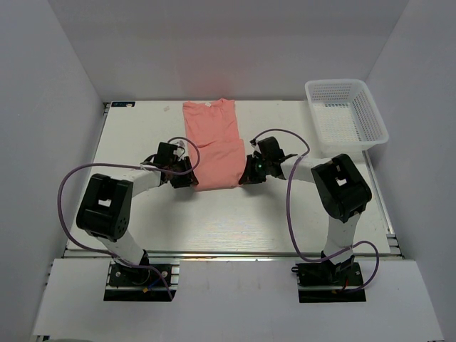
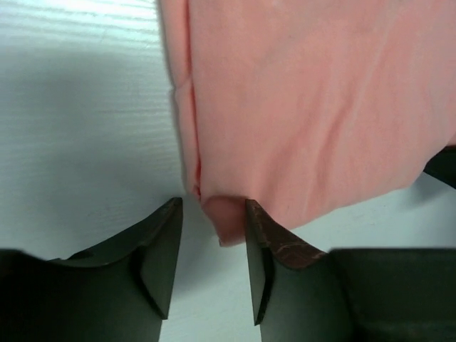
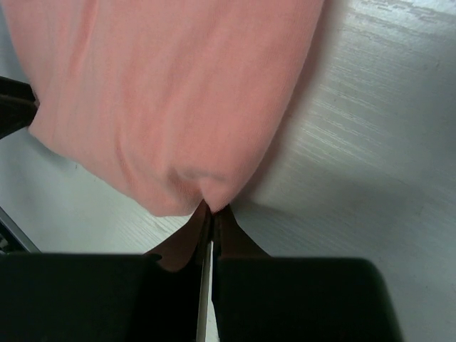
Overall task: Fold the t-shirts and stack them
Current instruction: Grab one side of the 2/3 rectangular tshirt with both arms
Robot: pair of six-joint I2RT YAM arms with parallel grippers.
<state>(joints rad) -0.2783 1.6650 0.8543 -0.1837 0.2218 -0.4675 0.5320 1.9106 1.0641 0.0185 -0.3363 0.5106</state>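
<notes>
The salmon-pink t-shirt lies folded into a long strip in the middle of the table, collar at the far end. My left gripper sits at its near left corner. In the left wrist view the left gripper is open, with the shirt's corner between the fingers, against the right finger. My right gripper is at the near right corner. In the right wrist view the right gripper is shut on the edge of the shirt and lifts it into a small peak.
A white plastic mesh basket stands at the far right of the white table. Purple cables loop beside both arms. Grey walls close in the left, right and back.
</notes>
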